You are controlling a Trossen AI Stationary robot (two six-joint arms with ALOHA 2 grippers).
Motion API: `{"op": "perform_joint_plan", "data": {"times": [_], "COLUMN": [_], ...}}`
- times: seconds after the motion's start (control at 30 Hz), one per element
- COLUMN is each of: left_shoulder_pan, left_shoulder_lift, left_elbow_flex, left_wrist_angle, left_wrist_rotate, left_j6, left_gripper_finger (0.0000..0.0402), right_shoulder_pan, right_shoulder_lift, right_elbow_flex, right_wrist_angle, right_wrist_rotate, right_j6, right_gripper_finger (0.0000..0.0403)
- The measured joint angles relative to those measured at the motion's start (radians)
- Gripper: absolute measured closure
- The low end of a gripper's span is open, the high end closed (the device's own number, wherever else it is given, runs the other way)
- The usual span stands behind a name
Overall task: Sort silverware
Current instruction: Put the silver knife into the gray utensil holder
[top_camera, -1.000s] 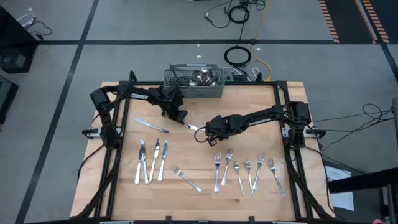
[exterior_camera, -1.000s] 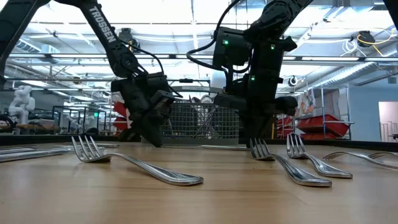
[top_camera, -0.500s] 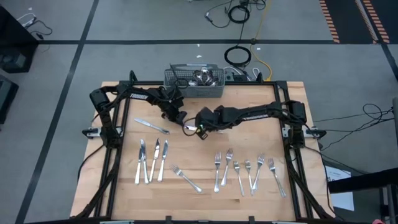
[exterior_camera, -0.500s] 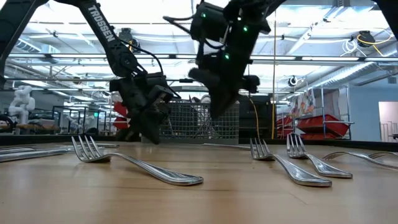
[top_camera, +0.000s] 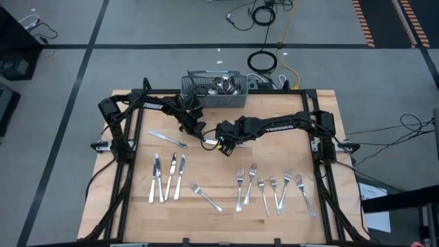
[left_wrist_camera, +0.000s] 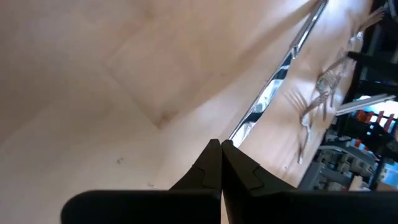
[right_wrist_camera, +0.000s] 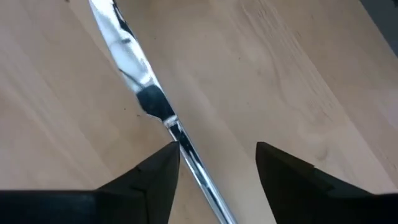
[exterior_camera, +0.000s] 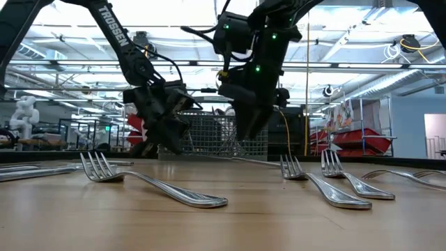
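Hovering mid-bench with right gripper (right_wrist_camera: pixel 214 165) fingers apart over a slim, stiff, slippery knife (right_wrist_camera: pixel 134 68); best pinched mid-handle; left gripper (left_wrist_camera: pixel 221 149) closed.

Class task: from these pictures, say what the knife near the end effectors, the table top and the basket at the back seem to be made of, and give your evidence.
Knife: polished metal, probably steel; its blade mirrors light and dark.
Table top: pale wood with a matt finish; grain lines and plank seams show.
Basket: grey wire mesh, apparently metal; you see through its grid in the low view.
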Motion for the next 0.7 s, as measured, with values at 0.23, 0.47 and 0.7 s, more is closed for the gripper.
{"op": "perform_joint_plan", "data": {"times": [0.23, 0.47, 0.7], "left_shoulder_pan": [0.001, 0.003, 0.001], "left_shoulder_lift": [-0.013, -0.013, -0.013], "left_elbow_flex": [0.001, 0.001, 0.001], "left_wrist_angle": [0.002, -0.001, -0.004], "left_wrist_rotate": [0.019, 0.025, 0.064], "left_j6": [-0.002, -0.002, -0.003], "left_gripper_finger": [0.0401, 0.0401, 0.0402], "right_shoulder_pan": [0.0, -0.001, -0.004], "right_shoulder_lift": [0.045, 0.084, 0.12], "right_elbow_flex": [-0.003, -0.003, -0.001], "right_wrist_angle": [0.003, 0.035, 0.045], "right_wrist_rotate": [-0.031, -0.054, -0.055], "right_j6": [-0.021, -0.036, -0.046], "right_gripper_finger": [0.0191, 0.019, 0.0194]}}
